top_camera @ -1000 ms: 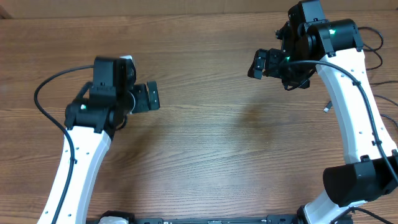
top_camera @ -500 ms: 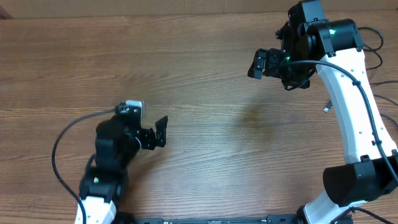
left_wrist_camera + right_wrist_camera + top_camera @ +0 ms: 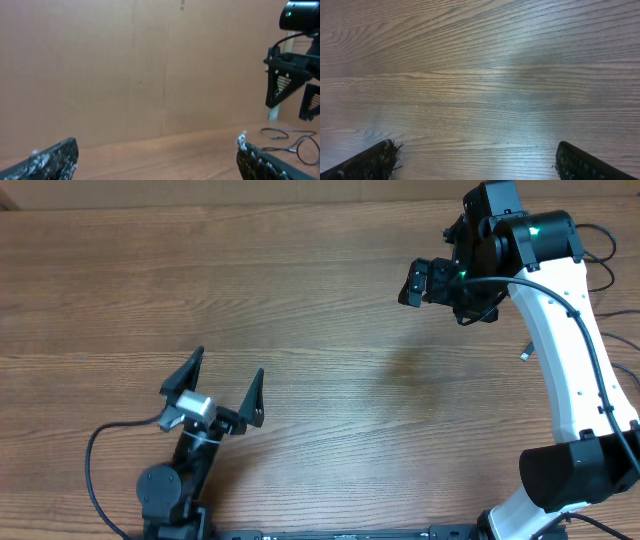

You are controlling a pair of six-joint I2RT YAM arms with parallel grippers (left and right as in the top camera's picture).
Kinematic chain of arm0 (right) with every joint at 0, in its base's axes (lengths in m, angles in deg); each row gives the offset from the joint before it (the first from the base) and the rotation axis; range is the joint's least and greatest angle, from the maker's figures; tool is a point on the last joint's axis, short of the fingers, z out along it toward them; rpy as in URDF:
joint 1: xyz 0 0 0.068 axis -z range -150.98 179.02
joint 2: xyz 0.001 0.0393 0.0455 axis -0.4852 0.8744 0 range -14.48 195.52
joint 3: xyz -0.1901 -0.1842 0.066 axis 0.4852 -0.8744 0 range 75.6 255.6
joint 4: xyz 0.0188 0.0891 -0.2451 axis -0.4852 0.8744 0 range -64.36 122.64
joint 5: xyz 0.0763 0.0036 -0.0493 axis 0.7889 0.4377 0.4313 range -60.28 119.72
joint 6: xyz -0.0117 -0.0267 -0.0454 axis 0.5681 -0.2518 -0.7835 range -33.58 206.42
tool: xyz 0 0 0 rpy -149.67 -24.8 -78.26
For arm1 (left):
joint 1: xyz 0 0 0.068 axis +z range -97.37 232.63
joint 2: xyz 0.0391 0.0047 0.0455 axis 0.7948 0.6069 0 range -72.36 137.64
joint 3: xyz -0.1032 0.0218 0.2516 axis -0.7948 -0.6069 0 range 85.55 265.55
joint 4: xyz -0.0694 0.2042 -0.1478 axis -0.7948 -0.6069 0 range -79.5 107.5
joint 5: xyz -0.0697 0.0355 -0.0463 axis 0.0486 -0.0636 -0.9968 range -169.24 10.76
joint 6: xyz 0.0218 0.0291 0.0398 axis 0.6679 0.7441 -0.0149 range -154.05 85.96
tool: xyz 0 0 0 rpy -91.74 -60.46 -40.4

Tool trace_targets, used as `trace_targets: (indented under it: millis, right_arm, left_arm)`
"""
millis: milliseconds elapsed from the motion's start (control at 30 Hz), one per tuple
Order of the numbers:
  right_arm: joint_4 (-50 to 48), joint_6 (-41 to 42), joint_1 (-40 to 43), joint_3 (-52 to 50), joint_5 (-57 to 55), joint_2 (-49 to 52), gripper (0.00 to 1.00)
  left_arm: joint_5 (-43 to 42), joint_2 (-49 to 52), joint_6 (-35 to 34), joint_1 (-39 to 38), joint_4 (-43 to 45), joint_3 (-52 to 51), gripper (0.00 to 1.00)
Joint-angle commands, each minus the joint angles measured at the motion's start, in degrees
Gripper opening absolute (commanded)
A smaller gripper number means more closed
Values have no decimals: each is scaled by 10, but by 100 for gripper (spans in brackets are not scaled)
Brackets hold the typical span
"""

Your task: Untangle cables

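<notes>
Overhead, across a wood-grain desk [image 3: 320, 310]: white right arm [image 3: 560, 350] reared up along the right side, upper joints crooked toward the far edge; left arm [image 3: 165, 488] folded low at the near edge, left of centre. Right pincer [image 3: 420, 282] aloft over the far right quarter, fingers out at opposite bottom corners of its own wrist view, set wide apart, only wood grain between them. Left pincer [image 3: 230, 361] raised off the desk and aimed level toward the far side, likewise gaping wide and gripping nothing. On the desk's right side, beneath and beyond the right arm: the cables [image 3: 275, 130], thin and black, slack in loose loops, well apart from both pincers. Just beside the right arm's white link, a small plug [image 3: 526, 355] flat on the wood. Whether the cords cross one another: not to be told from these views.
</notes>
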Motion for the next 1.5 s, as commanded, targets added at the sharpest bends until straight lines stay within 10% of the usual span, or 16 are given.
trace_targets:
  millis: [0,700,1467]
  right_arm:
    - [-2,-3,-1,-1,-6,-5,100]
    - [-2,-3,-1,-1,-6,-5,100]
    - [-2,-3,-1,-1,-6,-5,100]
  left_arm:
    - [29,-35,5,1,26,-37,100]
    - [187,-305,5,3,-460,-37,100]
    - [165,-304,22,92,-462,-37,100]
